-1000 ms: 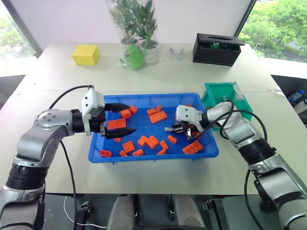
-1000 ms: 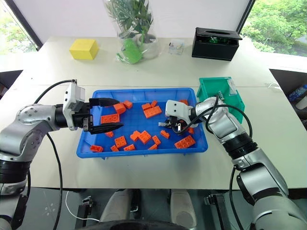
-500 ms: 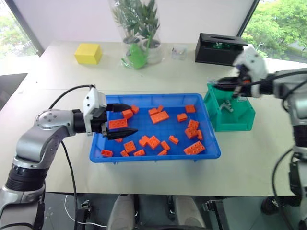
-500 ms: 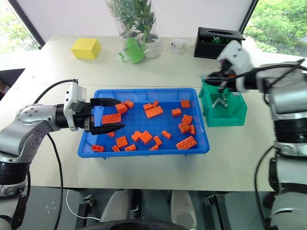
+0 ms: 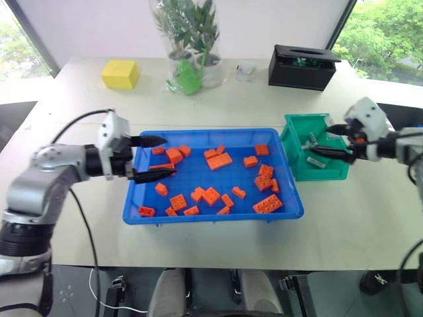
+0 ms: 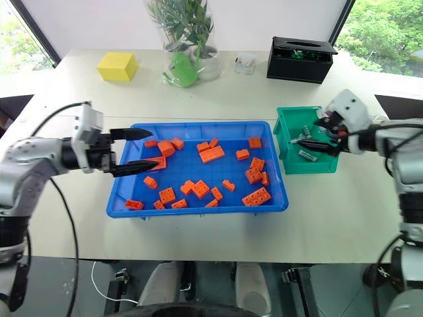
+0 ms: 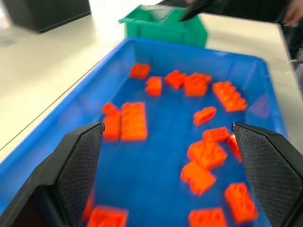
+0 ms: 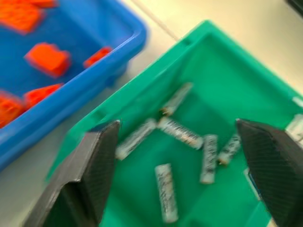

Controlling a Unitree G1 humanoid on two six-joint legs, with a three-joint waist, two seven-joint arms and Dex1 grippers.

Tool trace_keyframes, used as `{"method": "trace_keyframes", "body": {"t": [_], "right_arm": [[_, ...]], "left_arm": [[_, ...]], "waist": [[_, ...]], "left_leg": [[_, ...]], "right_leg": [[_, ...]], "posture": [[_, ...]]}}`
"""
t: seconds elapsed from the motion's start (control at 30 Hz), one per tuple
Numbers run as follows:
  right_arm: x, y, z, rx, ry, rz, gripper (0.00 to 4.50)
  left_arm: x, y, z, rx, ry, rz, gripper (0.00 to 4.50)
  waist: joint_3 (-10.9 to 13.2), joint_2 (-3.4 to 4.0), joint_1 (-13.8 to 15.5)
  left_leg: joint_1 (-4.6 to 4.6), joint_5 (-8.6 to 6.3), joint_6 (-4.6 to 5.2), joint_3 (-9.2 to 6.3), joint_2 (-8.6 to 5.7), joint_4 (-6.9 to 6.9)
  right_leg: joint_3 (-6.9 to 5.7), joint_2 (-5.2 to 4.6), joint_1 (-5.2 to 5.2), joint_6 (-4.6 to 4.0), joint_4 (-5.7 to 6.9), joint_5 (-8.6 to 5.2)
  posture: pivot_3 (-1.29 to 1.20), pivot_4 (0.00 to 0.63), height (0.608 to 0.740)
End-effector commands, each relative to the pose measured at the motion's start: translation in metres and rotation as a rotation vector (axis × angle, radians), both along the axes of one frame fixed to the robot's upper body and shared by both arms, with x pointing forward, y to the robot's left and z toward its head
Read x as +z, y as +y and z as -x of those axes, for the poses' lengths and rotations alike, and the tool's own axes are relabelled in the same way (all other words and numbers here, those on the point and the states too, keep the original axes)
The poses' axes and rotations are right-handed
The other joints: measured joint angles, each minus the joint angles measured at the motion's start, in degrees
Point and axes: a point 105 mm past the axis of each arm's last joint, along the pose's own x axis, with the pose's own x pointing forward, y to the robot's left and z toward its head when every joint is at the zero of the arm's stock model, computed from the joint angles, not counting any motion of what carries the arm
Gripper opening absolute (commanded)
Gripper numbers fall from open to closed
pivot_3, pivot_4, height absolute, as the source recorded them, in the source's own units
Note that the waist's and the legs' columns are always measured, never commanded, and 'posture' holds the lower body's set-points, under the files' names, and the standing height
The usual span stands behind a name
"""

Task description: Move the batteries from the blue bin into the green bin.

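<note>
Right gripper [image 5: 335, 142] spread wide and empty, hanging over the right side of the green bin [image 5: 330, 173], fingers touching nothing. Left gripper [image 5: 153, 157] also spread wide, empty, poised over the left end of the blue bin [image 5: 213, 216], fingers apart from the bricks below.

Inside the green bin — six batteries [image 8: 181, 133], seen from the right wrist view, lying loose on the floor at mixed angles, two of them touching end to end near the middle. Inside the blue bin — orange bricks [image 5: 211, 195] scattered across the floor, thickest toward the middle and the near wall; no silver cylinders visible among them.

Green bin just beside the blue bin's right end, sides near each other but apart. Bare table [image 5: 357, 218] to the right of and in front of the green bin, and a broad open strip behind both bins. Further back, well clear: a yellow block [image 5: 119, 74], a plant in a clear vase [image 5: 192, 53], a small clear cup [image 5: 244, 71] and a black box [image 5: 303, 67].
</note>
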Motion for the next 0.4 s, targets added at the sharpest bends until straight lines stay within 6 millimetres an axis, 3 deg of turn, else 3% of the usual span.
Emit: {"method": "trace_keyframes", "body": {"t": [0.03, 0.23, 0.4], "right_arm": [[0.029, -0.030, 0.027, 0.069, -0.068, 0.035, 3.92], [0.021, -0.086, 0.072, 0.046, 0.035, 0.036, 3.92], [0.012, -0.094, 0.077, 0.013, 0.061, -0.033, 3.92]], "left_arm": [[0.020, 0.031, 0.007, 0.056, -0.047, -0.006, 4.50], [0.020, 0.085, 0.020, 0.154, 0.001, -0.101, 4.50], [0.021, 0.104, 0.020, 0.195, 0.007, -0.132, 4.50]], "waist": [[0.00, 0.01, -0.06], [0.00, 0.01, -0.33], [-0.02, 0.05, -0.61]], "left_leg": [[0.00, -0.01, 0.01, 0.01, 0.00, 0.00], [0.15, -0.01, 0.01, 0.15, 0.03, 0.00], [0.22, -0.01, 0.00, 0.10, 0.08, 0.03]], "right_leg": [[0.00, -0.02, 0.00, 0.00, -0.03, 0.00], [0.00, -0.07, 0.10, -0.19, -0.13, -0.11], [0.10, -0.09, 0.08, -0.23, -0.10, -0.12]], "posture": [[0.00, 0.150, 0.736], [0.00, 0.150, 0.736], [0.00, 0.150, 0.736]]}}
